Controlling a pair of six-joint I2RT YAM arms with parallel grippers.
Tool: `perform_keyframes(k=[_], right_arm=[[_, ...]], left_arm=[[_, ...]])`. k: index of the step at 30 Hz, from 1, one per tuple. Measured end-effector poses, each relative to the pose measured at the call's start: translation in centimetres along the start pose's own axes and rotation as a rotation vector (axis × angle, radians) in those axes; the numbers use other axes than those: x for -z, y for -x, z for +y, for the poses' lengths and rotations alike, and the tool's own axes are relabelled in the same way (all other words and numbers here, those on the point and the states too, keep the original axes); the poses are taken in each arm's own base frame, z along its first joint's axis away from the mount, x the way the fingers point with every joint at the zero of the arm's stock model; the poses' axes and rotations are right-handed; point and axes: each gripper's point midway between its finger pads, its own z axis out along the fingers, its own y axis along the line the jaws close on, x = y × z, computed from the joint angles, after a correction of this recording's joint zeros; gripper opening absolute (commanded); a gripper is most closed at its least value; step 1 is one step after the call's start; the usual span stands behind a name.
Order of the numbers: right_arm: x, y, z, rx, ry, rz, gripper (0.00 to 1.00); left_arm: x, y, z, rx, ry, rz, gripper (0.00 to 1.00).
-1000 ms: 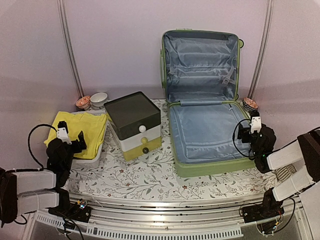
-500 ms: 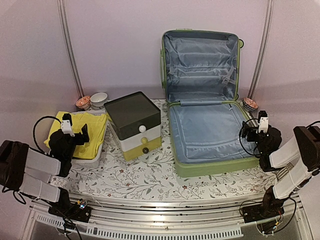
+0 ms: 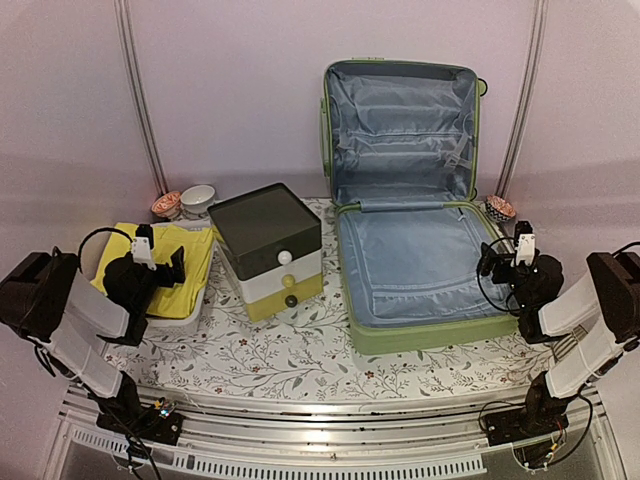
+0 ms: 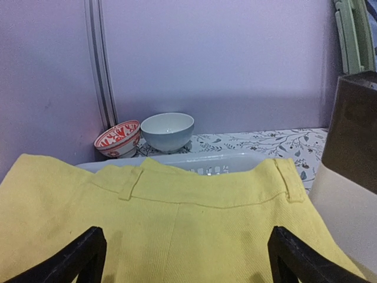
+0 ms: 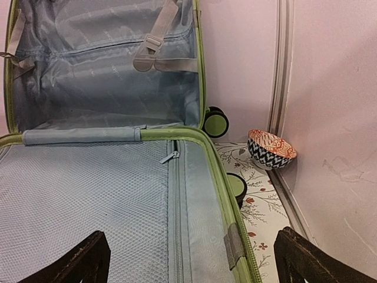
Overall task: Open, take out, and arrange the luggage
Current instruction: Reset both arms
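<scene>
Left gripper (image 3: 166, 268) shifted; right wrist shows luggage (image 5: 88, 200) zipper (image 5: 171, 157)

Soft, even light; the luggage (image 3: 405, 265) interior shadowed at top; overhead edges bow slightly.

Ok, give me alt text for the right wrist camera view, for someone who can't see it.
An open light-green suitcase lies empty, pale blue lining showing, its lid standing upright. A patterned bowl sits to its right by the wall, and the right gripper, open, shows its black fingers at the bottom corners.
</scene>
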Motion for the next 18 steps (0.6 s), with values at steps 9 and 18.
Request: perform_keyframes(k=[9, 18], right_arm=[[0.00, -0.06, 0.48, 0.011, 0.028, 0.001, 0.99], [0.00, -0.07, 0.69, 0.011, 0.040, 0.002, 0.99]], left_arm=[[-0.66, 0.83, 0.07, -0.001, 0.002, -0.020, 0.98], [-0.66, 0.79, 0.06, -0.001, 0.002, -0.018, 0.98]])
